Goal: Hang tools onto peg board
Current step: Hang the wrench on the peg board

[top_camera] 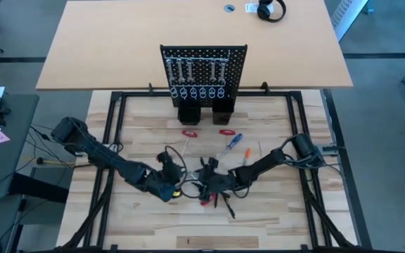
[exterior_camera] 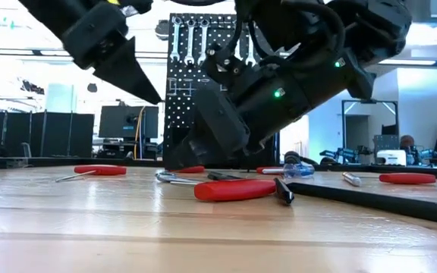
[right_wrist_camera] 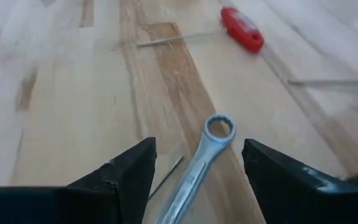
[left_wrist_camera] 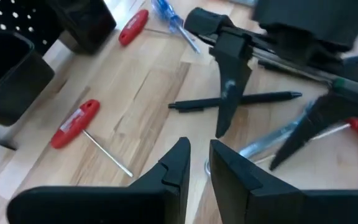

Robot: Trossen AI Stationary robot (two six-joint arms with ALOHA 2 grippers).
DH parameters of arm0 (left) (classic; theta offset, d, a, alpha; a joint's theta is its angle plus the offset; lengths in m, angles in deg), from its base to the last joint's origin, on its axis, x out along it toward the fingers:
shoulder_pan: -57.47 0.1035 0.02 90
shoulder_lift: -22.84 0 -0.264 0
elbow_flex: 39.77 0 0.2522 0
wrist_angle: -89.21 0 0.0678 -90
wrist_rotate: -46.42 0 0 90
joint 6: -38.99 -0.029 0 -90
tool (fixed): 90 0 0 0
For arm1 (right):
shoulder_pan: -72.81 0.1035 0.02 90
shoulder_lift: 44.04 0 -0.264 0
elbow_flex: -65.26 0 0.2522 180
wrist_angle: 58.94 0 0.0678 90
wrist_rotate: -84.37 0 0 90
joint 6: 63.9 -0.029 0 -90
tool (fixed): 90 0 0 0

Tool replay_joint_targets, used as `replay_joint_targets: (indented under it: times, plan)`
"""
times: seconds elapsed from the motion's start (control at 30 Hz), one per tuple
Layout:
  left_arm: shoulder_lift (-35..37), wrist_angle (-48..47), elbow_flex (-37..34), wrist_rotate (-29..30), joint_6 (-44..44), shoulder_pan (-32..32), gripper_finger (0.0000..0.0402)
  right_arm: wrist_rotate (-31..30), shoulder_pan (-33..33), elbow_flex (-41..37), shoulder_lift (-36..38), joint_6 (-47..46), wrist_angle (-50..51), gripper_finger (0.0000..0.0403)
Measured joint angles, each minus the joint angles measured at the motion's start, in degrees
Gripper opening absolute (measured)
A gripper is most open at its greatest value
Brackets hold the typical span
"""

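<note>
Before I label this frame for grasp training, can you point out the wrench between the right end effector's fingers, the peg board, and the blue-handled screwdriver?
wrench (right_wrist_camera: pixel 219 127), right wrist view, on its ring end.
peg board (top_camera: pixel 202 57), high view, on the panel's upper middle.
blue-handled screwdriver (top_camera: pixel 235 140), high view, on its blue handle.

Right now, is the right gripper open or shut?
Open. In the right wrist view the two fingers stand wide apart, with a silver wrench lying on the table between them, not gripped.

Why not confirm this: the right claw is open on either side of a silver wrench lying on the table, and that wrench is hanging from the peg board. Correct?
One part is wrong. The right claw is open around the silver wrench, but the wrench lies flat on the wooden table, not on the peg board. The right wrist view shows it.
</note>
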Motion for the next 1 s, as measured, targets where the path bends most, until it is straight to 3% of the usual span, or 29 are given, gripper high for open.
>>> replay_joint_targets:
  times: [0.13,0.4,0.57,0.73,1.0]
  plan:
    - [0.0,-0.2,0.0,2.8,0.3,-1.8,0.0051,0.3,-0.6,0.1,0.0,-5.4,2.4,0.0234]
    - [0.1,-0.1,0.0,3.7,0.3,-2.0,0.0052,1.5,-0.6,0.9,-2.9,-4.6,1.5,0.0157]
    - [0.1,0.1,0.0,3.7,0.4,-1.8,0.0052,6.0,-1.7,2.5,-6.1,-4.7,1.4,0.0142]
    - [0.1,0.1,0.0,3.7,0.5,-1.7,0.0052,8.4,-3.4,4.8,-6.0,-3.6,9.7,0.0131]
    - [0.1,1.8,-5.9,2.8,-1.0,-1.8,0.0052,10.7,-4.9,5.0,-5.5,0.0,11.0,0.0012]
